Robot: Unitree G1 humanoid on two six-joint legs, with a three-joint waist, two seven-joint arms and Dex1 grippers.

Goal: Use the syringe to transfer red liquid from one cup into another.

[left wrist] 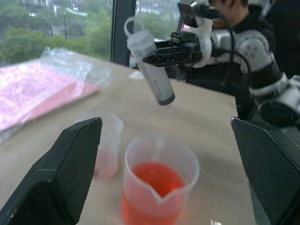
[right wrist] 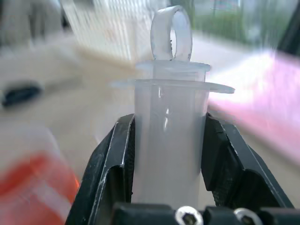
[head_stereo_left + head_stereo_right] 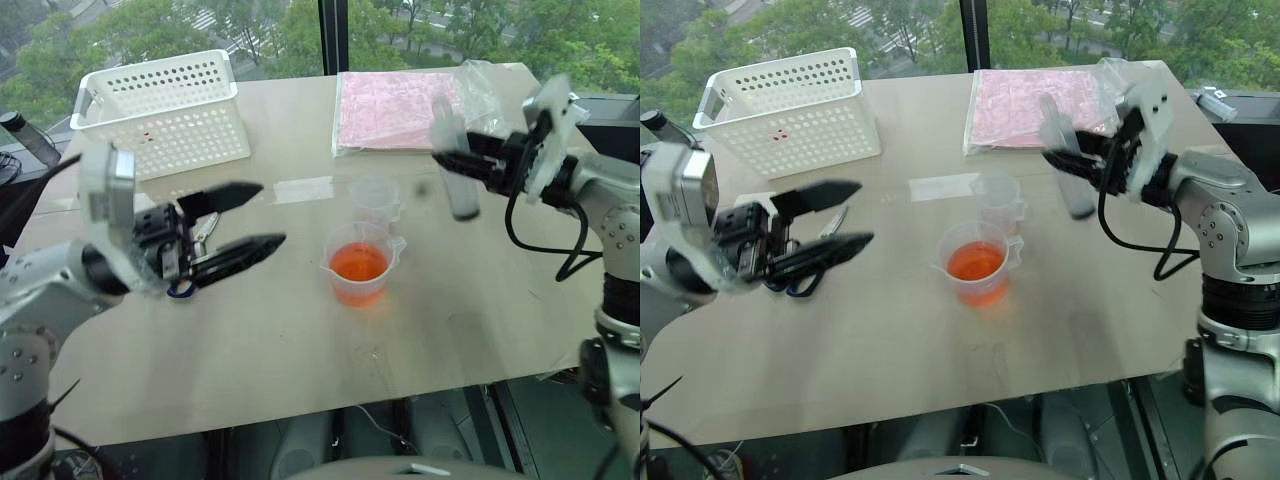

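Note:
The larger spouted cup [image 3: 358, 265] stands mid-table with red liquid [image 3: 358, 262] in its lower part. Just behind it is the smaller clear cup [image 3: 374, 200]. My right gripper [image 3: 452, 160] is shut on the syringe [image 3: 458, 180] and holds it in the air to the right of both cups, tilted, nozzle down. In the right wrist view the fingers [image 2: 112, 168] clamp the barrel [image 2: 171, 140], and the plunger ring sits close to the flange. My left gripper [image 3: 268, 213] hovers open and empty to the left of the cups, its fingers [image 1: 61, 178] framing them.
A white perforated basket [image 3: 165, 110] stands at the back left. A pink sheet in a clear bag [image 3: 400, 105] lies at the back right. A strip of tape [image 3: 303, 188] and a small blue-handled tool [image 3: 182, 288] lie near my left gripper. A person [image 1: 234, 11] sits beyond the table.

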